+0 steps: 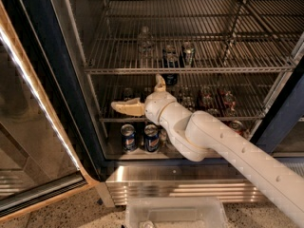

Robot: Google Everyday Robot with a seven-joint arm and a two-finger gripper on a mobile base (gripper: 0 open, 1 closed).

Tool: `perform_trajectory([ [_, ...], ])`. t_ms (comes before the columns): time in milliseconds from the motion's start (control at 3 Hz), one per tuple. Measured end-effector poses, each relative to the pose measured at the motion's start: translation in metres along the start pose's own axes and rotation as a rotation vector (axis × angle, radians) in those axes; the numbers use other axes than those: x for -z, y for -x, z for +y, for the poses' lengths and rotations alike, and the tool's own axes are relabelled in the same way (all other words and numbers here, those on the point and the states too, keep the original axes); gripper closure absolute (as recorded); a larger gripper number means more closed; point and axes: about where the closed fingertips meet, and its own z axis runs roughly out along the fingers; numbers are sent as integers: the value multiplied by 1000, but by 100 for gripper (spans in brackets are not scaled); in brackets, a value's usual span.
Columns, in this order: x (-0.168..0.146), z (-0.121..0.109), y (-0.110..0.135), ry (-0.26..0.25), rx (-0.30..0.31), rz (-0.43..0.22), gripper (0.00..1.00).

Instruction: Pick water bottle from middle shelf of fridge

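Interior of the fridge (40,56), door open. The water bottle (145,44) stands upright on the middle-shelf bench (213,70), just left of two cans (172,56). The pincer (137,91) hangs just under that bench's front rail, spread wide and empty, one finger pointing left and the other up. Two blue cans (128,137) stand on the floor below.

No readable text on the cans (128,137); gripper (142,95) below middle shelf (237,70).

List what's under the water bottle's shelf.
Under the silvery wire-grid middle shelf: the open white gripper, a lower rack of dark cans, two blue cans beneath. The arm covers part.
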Motion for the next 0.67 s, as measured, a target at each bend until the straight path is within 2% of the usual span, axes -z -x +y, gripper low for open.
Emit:
perform_trajectory([
  [667, -4, -2, 1, -6, 8, -20, 0],
])
